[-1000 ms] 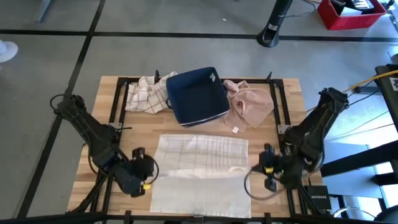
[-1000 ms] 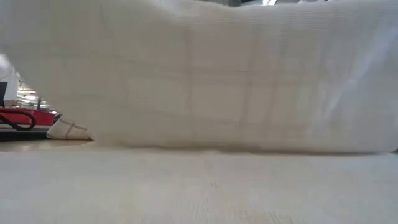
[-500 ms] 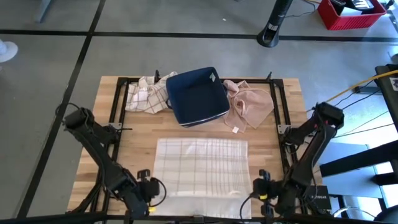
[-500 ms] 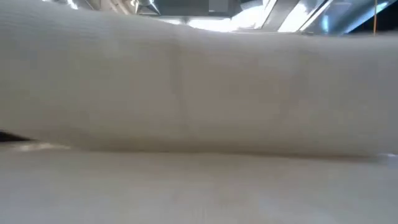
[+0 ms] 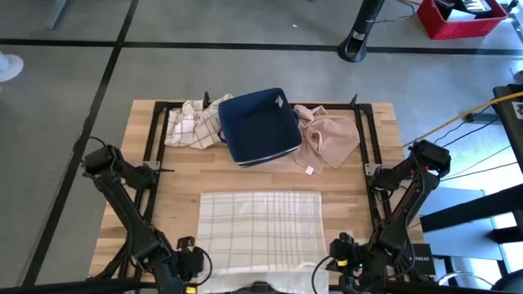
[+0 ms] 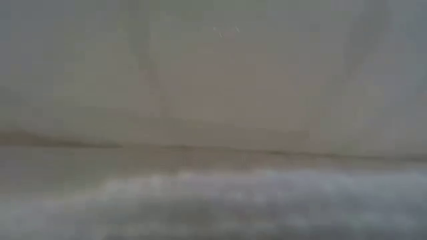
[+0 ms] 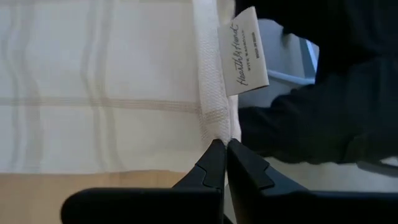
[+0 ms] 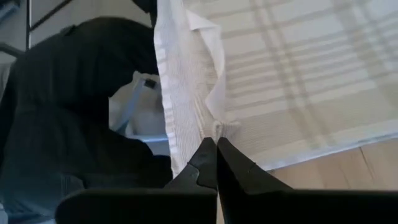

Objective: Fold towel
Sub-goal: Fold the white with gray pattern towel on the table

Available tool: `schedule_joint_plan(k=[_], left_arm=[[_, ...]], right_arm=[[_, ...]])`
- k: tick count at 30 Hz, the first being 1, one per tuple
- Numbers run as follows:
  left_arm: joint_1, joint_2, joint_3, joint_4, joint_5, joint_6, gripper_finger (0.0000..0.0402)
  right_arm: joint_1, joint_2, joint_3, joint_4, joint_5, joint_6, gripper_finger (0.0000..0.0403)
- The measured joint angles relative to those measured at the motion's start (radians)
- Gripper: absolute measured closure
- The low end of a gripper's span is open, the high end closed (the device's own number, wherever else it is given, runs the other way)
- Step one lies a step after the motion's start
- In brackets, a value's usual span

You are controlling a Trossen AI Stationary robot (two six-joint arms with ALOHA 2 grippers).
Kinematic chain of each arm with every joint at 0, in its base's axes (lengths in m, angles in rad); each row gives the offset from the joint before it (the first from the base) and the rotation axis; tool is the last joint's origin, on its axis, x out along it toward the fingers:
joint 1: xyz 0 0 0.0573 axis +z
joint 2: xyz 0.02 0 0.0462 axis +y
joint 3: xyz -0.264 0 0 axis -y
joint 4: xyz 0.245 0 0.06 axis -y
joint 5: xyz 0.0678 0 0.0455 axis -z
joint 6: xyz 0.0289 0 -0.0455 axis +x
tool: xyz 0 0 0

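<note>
Both sets of jaws are pressed together on cloth: our left gripper (image 7: 221, 149) pinches one near corner of the towel (image 5: 260, 229), our right gripper (image 8: 216, 146) the other. The towel lies flat at the lower centre of the high view on the table (image 5: 176, 175), its near edge lifted at the bottom edge — a first fold nearly laid, we judge. Lowering the held edge, release and any second fold remain.

White tag (image 7: 244, 52) on towel (image 7: 99, 87): apparently "Hearth & Hand"
</note>
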Motion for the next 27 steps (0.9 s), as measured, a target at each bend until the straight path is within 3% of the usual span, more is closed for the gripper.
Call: schedule_joint_plan(k=[10,21,27], left_arm=[[-0.008,0.002,0.018,0.101,0.058,0.044,0.0401],[-0.007,0.040,-0.051,0.088,0.074,-0.030,0.0400],[0.003,0.040,-0.051,0.092,0.077,-0.070,0.0355]], right_arm=[[0.000,0.000,0.000,0.031,0.021,0.041,0.0403],[-0.001,0.000,0.000,0.046,0.004,0.063,0.0402],[-0.001,0.000,0.000,0.045,-0.021,0.071,0.0352]])
